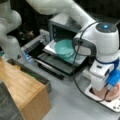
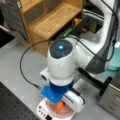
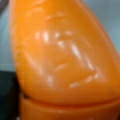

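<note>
My gripper hangs low over a pink bowl that sits on a white flat base at a front view's bottom right. In a front view the gripper shows beneath the blue wrist block, with a glossy orange object held tilted in its fingers at the pink bowl. The orange object fills the wrist view, very close to the camera. The fingers are hidden by the hand and the orange object.
A small oven stands with its door down, and a teal bowl rests on its tray. A wooden shelf unit stands beside a dark bin. A black cable loops off the wrist.
</note>
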Robot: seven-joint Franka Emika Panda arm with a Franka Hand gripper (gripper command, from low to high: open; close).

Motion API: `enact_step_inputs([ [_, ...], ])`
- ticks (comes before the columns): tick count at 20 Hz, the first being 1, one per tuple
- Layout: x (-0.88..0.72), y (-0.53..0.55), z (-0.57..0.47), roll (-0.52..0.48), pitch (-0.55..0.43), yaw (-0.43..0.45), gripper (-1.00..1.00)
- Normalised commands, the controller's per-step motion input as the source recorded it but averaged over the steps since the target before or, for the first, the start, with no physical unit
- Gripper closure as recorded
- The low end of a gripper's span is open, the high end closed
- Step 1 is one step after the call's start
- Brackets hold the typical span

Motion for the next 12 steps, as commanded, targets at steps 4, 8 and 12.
enact_step_inputs([
  [4, -0.24, 0.00, 0.23, -0.049, -0.088, 0.051, 1.00],
  [8, -0.21, -0.09, 0.25, 0.005, -0.111, 0.057, 1.00],
  [12, -0.19, -0.12, 0.13, 0.017, -0.088, 0.053, 1.00],
])
